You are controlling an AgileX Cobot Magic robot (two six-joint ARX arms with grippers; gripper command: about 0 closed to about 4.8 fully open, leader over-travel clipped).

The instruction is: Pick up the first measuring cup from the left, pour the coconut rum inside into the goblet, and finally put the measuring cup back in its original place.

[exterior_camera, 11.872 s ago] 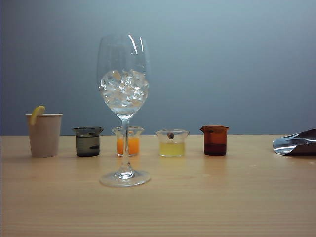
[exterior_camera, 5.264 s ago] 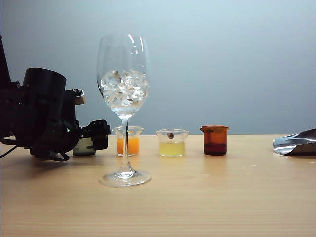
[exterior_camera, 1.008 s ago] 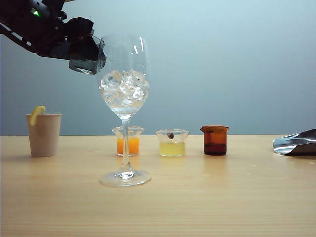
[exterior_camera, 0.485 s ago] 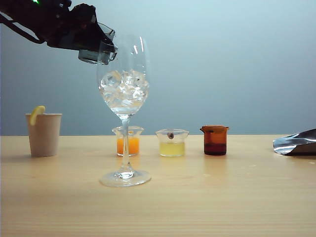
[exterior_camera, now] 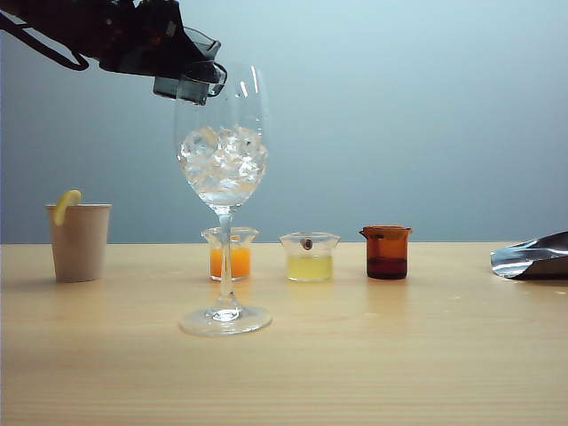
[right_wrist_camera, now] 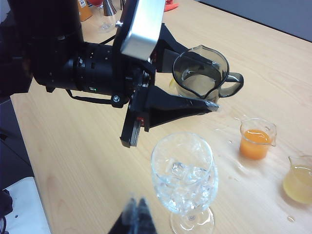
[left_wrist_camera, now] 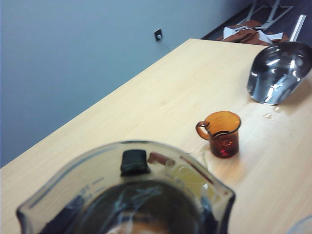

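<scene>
Blue-grey wall behind, pale wooden table (exterior_camera: 373, 355) in front of me. I can read no brand or label anywhere; the measuring cup (right_wrist_camera: 201, 73) has faint graduation marks on its wall in my left wrist view, but they are too blurred to read.

My left arm reaches in from the upper left of the exterior view, high above the table. Its gripper (right_wrist_camera: 190, 100) is clamped around the smoky measuring cup, one black finger (right_wrist_camera: 175, 111) pressed along the cup's side. The cup (exterior_camera: 191, 78) is nearly upright, its pour lip higher than the rim of the goblet (exterior_camera: 222, 177). Clear liquid, the coconut rum (right_wrist_camera: 197, 84), sits in the cup's bottom. The goblet stands upright on its round foot, its bowl packed with ice.

Behind it on the table stand a paper cup (exterior_camera: 79, 241) with a lemon slice, an orange cup (exterior_camera: 230, 254), a pale yellow cup (exterior_camera: 310, 256) and an amber cup (exterior_camera: 387, 252). A shiny scoop (exterior_camera: 532, 257) lies at the far right.

My right gripper (right_wrist_camera: 132, 219) hovers high above the table, only blurred fingertips showing; I cannot tell how wide it is.
</scene>
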